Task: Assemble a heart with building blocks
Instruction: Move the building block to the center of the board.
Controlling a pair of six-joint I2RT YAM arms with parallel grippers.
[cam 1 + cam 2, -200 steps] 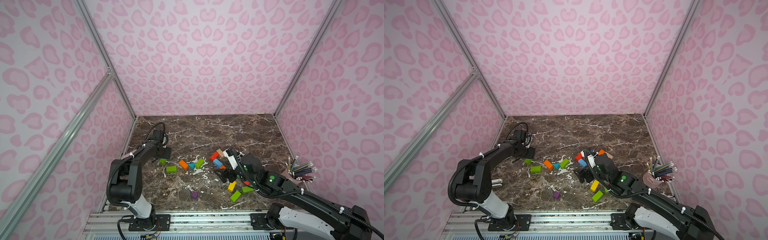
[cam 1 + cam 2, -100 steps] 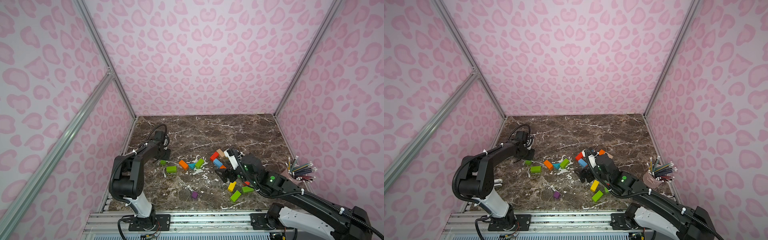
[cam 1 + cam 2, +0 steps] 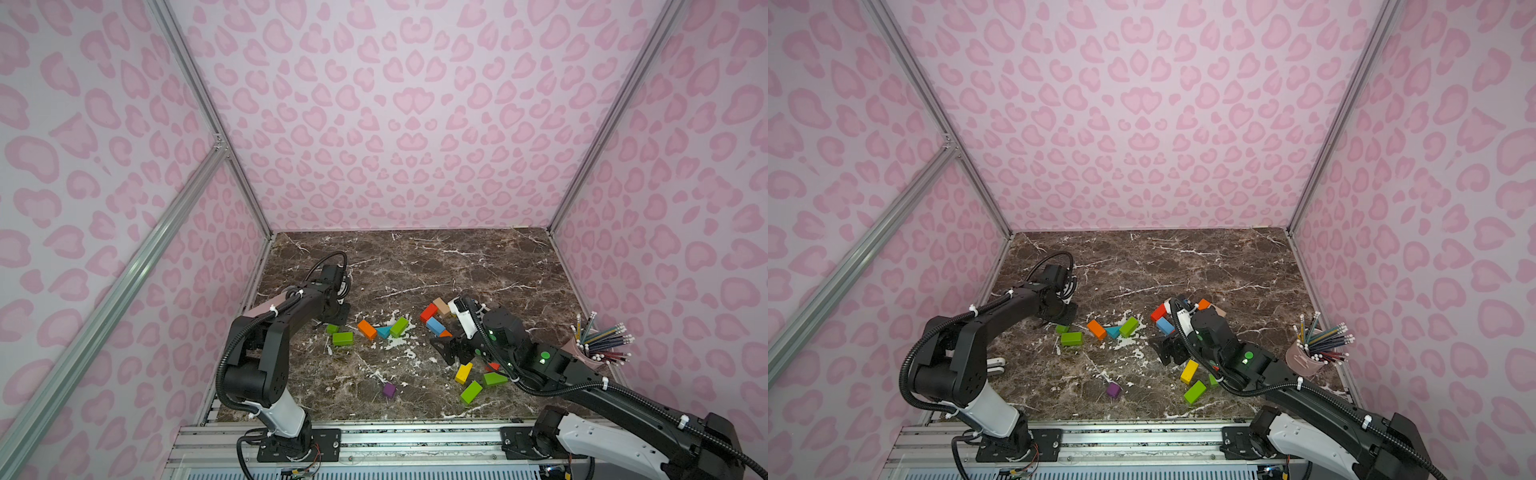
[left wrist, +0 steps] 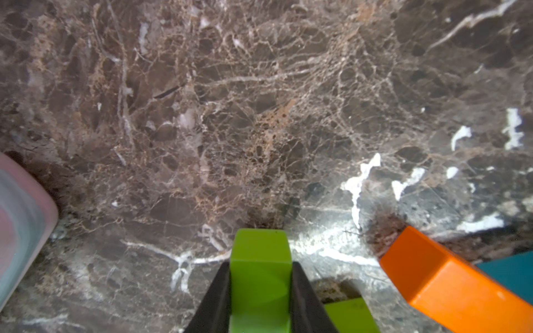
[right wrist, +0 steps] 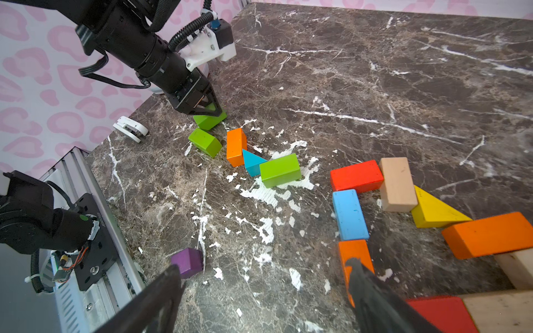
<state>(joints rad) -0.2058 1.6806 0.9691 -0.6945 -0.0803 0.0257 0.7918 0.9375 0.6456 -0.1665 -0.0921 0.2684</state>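
**A:** Well, how much room do I have?

**B:** Your near edge is the aluminium rail [image 3: 415, 432], where the table [image 3: 415, 266] ends. Just past it, the purple cube [image 3: 389, 390] sits alone with bare surface all round. The building blocks [image 3: 398, 327] crowd the middle band. Behind them the table lies open up to the pink back wall [image 3: 415, 166]. A cup of pencils [image 3: 582, 353] stands at your right edge, close to the right arm.

**A:** And the arms?

**B:** Your right gripper [image 5: 264, 264] hangs well above the table, jaws spread wide with nothing between them. A yellow brick [image 3: 463, 372] lies just on its near side. Farther off, your left arm reaches forward and bends steeply down. Your left gripper [image 5: 210, 112] pinches a small green block [image 4: 259, 259] from both sides at the tabletop. I cannot tell whether the block touches the surface.

**A:** What are the pieces like?

**B:** They're painted wood, matte and square-edged. A flat green brick [image 5: 205, 141] lies just beside the pinched one, then an orange brick [image 5: 236, 147] with a teal wedge [image 5: 252, 164] touching it. Over to the right, a red brick [image 5: 356, 176] meets a plain wood brick [image 5: 398, 184], a yellow wedge [image 5: 432, 212] touches that one, and a blue brick [image 5: 349, 214] sits just beside the red one. The table is dark brown marble pattern, veined and scuffed white.
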